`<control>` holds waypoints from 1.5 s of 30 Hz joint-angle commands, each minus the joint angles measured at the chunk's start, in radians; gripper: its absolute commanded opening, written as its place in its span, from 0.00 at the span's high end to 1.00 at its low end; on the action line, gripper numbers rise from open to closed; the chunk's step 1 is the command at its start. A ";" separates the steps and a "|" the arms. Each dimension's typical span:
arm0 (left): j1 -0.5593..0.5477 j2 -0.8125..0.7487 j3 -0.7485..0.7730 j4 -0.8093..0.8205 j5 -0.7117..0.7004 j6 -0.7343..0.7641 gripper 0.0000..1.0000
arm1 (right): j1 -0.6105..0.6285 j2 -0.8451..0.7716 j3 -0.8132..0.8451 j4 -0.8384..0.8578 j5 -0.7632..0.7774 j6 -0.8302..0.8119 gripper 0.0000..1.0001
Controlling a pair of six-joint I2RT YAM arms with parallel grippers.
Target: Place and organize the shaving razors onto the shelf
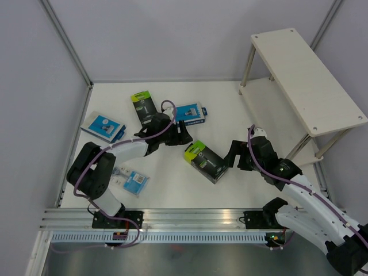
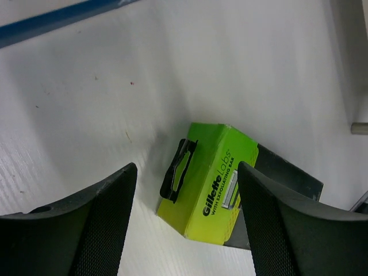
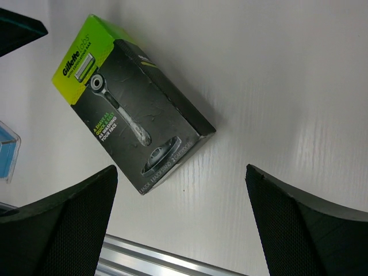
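The shelf (image 1: 307, 80) stands at the far right, both boards bare. One black razor box with a lime-green top (image 1: 206, 161) lies flat mid-table between my grippers. My left gripper (image 1: 184, 135) is open a little to its left; in the left wrist view (image 2: 187, 168) the box's green end (image 2: 210, 184) lies ahead between the fingers, untouched. My right gripper (image 1: 232, 156) is open just right of the box; in the right wrist view (image 3: 181, 169) the box (image 3: 129, 109) lies ahead. A second black-and-green box (image 1: 142, 106), two blue-and-white boxes (image 1: 191, 113) (image 1: 103, 126) and a blister pack (image 1: 132, 181) lie on the left.
The white table is walled by grey panels at the back and sides. An aluminium rail (image 1: 190, 218) runs along the near edge and also shows in the right wrist view (image 3: 155, 261). The shelf's metal legs (image 1: 248, 66) stand on the table's right side.
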 commanded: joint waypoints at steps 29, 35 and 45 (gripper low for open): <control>0.057 0.217 -0.203 0.649 0.189 -0.526 0.35 | 0.002 0.189 0.068 0.121 -0.128 -0.011 0.02; 0.057 0.226 -0.224 0.650 0.174 -0.563 0.36 | 0.002 0.166 0.052 0.130 -0.112 0.030 0.02; 0.057 0.247 -0.292 0.734 0.140 -0.653 0.37 | 0.000 0.169 0.032 0.134 -0.112 0.046 0.02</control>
